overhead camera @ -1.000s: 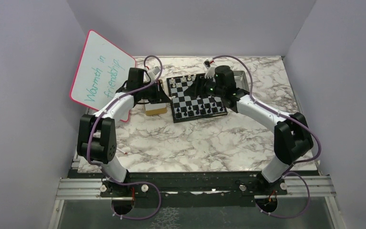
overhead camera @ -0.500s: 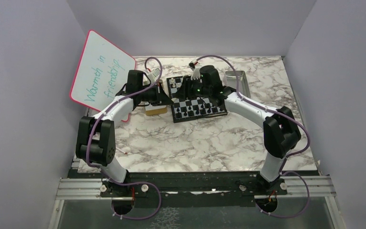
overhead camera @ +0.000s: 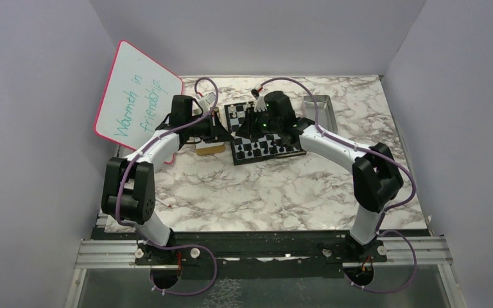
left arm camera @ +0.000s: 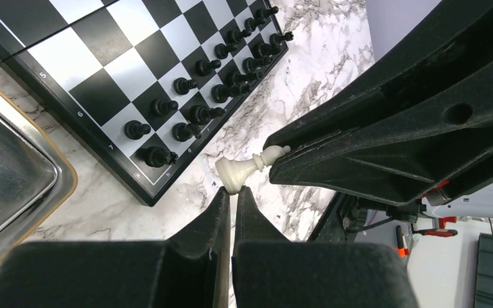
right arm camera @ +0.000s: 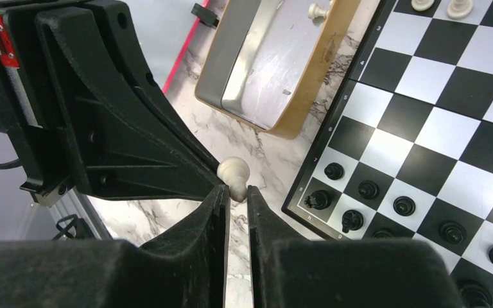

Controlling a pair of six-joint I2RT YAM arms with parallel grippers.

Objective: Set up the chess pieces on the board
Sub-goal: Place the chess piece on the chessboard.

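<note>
Top external: right pincer (overhead camera: 236, 130) nearer bishop

Marble-topped booth between plain lilac walls

A white-and-grey veined marble-pattern tabletop (overhead camera: 250, 192) fills the middle of the top view, boxed in by a matte pale-lilac back wall (overhead camera: 250, 32) and matching side panels at left (overhead camera: 32, 128) and right (overhead camera: 462, 128). A ribbed silver aluminium rail (overhead camera: 263, 251) crosses the lower frame. At upper left leans a pink-rimmed whiteboard (overhead camera: 135, 96) handwritten "Warmth in friendship". The light is soft and even.
</note>
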